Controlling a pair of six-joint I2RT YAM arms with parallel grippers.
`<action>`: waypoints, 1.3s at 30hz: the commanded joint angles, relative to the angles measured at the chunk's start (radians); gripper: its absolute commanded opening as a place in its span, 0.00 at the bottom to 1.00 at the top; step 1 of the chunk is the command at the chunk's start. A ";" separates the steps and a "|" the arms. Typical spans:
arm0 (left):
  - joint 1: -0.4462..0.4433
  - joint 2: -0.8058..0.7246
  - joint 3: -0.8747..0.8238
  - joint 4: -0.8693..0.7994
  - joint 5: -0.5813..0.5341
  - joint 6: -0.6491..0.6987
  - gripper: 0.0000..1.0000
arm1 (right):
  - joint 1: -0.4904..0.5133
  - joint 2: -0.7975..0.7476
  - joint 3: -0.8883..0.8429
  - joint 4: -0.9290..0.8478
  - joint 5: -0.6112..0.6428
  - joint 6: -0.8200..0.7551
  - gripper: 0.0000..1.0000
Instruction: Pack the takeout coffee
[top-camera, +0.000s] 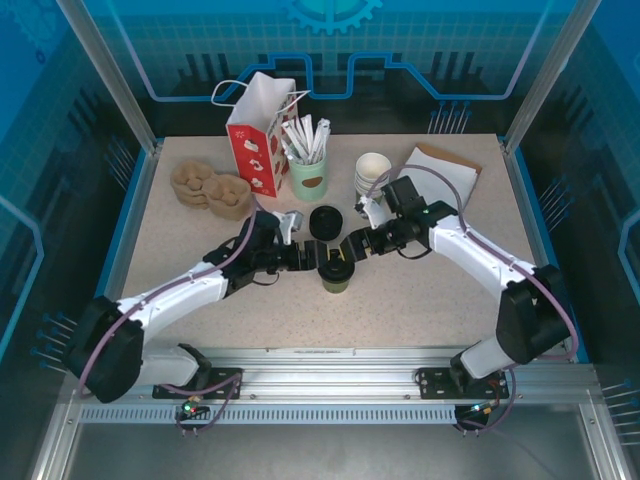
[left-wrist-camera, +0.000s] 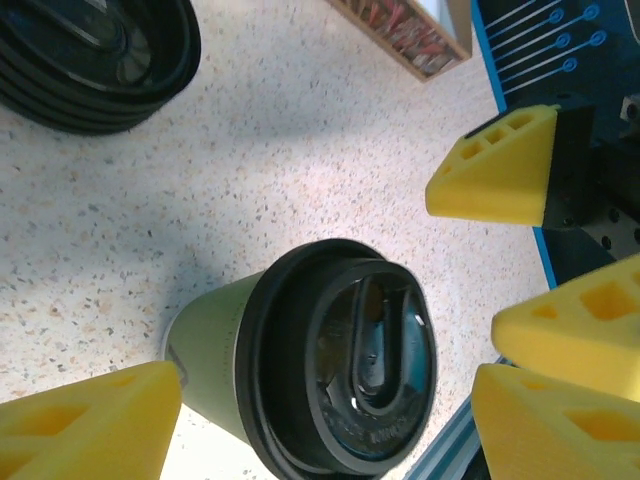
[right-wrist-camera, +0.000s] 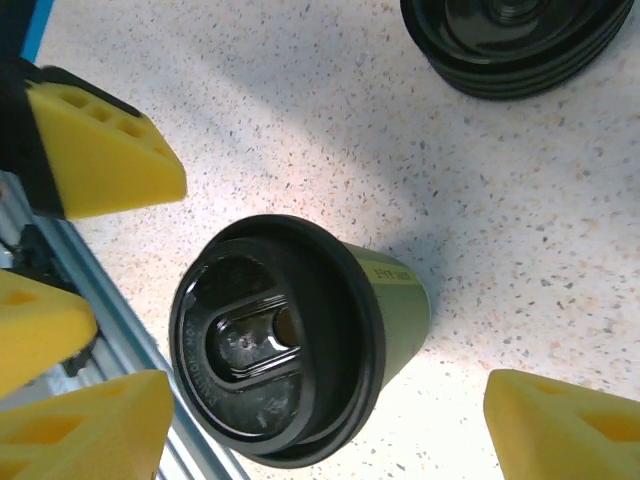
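Well beyond the left jaws, the red-and-white paper bag (top-camera: 258, 140) stands upright on the bench (top-camera: 430, 300), apart from the work in hand. The left jaws stand wide open and hold nothing. One yellow pad (left-wrist-camera: 90, 420) sits just beside the cup's wall, and whether it touches I cannot tell. Between the two sets of jaws stands the takeout coffee (top-camera: 336, 272), upright on the bench with its black lid (left-wrist-camera: 345, 365) seated on the rim, so the capping looks done. The right jaws, on the cup's other side, are likewise spread wide and grip nothing. Just beyond both sets of jaws lies the stack of spare lids (top-camera: 326, 220). By my reading, what is left is for one set of jaws to close on the cup, carry it to the bag and lower it in.
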 joint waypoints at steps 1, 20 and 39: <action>-0.003 -0.101 0.025 -0.090 -0.098 0.047 0.80 | 0.101 -0.046 0.044 -0.071 0.227 -0.050 0.87; 0.141 -0.398 -0.091 -0.282 -0.249 0.104 0.84 | 0.346 0.167 0.253 -0.211 0.553 -0.128 1.00; 0.142 -0.393 -0.107 -0.264 -0.232 0.105 0.84 | 0.290 0.180 0.233 -0.291 0.472 -0.084 0.79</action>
